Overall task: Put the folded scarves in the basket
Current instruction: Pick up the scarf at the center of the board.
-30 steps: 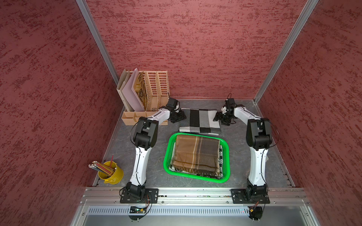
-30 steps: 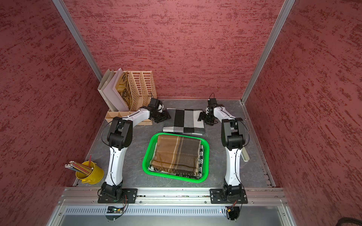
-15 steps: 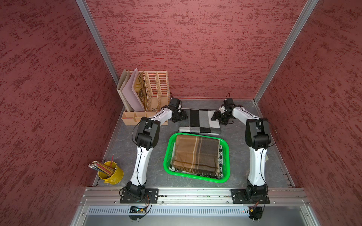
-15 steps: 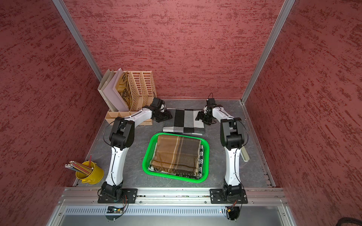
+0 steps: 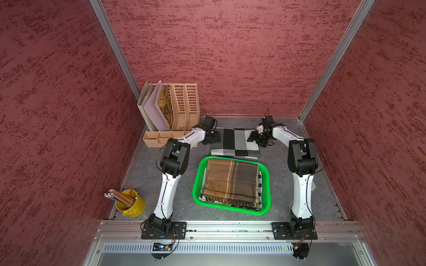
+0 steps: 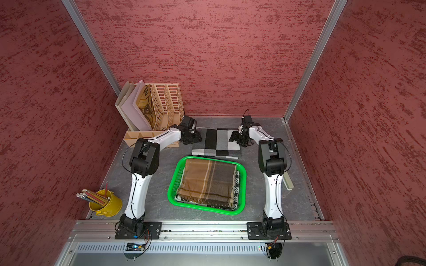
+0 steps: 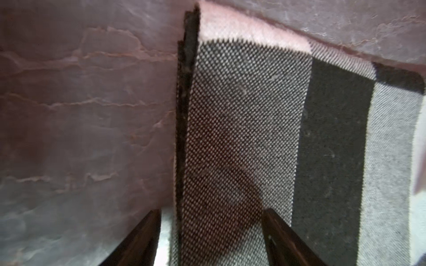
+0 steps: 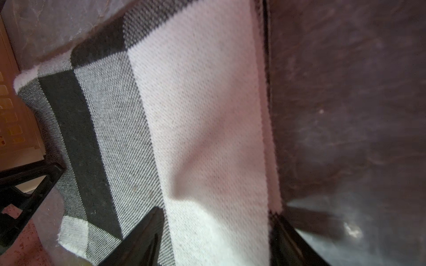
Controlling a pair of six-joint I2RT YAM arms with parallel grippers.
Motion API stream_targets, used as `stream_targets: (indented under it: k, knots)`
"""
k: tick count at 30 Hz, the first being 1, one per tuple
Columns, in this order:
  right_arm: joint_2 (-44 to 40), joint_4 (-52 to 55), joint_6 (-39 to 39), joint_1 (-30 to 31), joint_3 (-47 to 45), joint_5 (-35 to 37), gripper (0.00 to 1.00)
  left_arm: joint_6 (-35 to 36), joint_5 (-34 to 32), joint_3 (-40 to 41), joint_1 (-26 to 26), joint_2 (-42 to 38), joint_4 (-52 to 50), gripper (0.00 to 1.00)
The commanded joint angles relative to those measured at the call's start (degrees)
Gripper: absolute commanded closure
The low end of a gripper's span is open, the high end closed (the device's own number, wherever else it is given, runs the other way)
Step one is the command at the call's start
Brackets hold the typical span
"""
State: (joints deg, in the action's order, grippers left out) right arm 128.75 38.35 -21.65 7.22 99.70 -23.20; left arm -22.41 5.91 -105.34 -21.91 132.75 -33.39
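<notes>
Overhead, the folded scarf (image 5: 235, 142), checked in black, grey and white, lies flat on the grey tabletop (image 5: 145, 182), outside the basket (image 5: 266, 186) and just beside its far rim; whether the two touch cannot be told. Both top views agree on this placement of scarf (image 6: 216, 142) and basket (image 6: 243, 186). The left end effector (image 5: 211, 138) stands low at the scarf's left short edge, the right end effector (image 5: 253, 138) at its right short edge. In the left wrist view the left end effector (image 7: 211, 211) has its jaws well apart and straddles the layered edge of the scarf (image 7: 242, 126): one finger (image 7: 140, 244) is over bare tabletop, the other (image 7: 283, 244) over the grey weave, and nothing is clamped. In the right wrist view the right end effector (image 8: 216, 211) is likewise spread, with the white band of the scarf (image 8: 196, 103) between one finger (image 8: 143, 246) over the cloth and the other (image 8: 288, 248) at the scarf's edge; a shallow wrinkle shows in that band. The basket holds a brown plaid scarf (image 5: 230, 182) folded over a black-and-white patterned cloth (image 5: 260, 184). A beige slotted file organiser (image 5: 184, 106) stands at the back left, and a yellow cup (image 5: 136, 207) of pencils (image 5: 115, 195) at the front left.
</notes>
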Motion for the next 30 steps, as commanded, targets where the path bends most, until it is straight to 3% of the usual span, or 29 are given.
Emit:
stream_targets:
  k: [1,4,7,13,19,30]
  knots:
    - [3.22,-0.07,-0.42,1.19,-0.12,-0.26,0.31,-0.42,3.11,-0.93,0.11,2.85,-4.76,0.28]
    - [3.42,-0.63,-1.01,1.50,-0.17,-0.87,0.33,-1.65,7.11,-0.24,0.29,4.16,-2.47,0.34]
    - [3.40,-0.97,-1.50,1.91,-0.12,-0.95,0.37,-3.74,11.01,1.71,0.38,3.88,1.69,0.48]
    - [1.59,-2.97,-3.45,2.71,-1.30,0.97,0.64,-5.46,12.70,2.37,0.12,2.19,6.05,1.00]
    - [-2.07,-3.34,-3.75,4.82,-1.25,5.71,0.99,-5.45,13.42,2.07,-0.65,-0.74,7.81,1.00]
    - [-11.17,-0.57,-4.26,7.56,0.24,12.41,1.00,-3.82,9.53,-3.29,-1.80,-7.06,2.53,1.00]
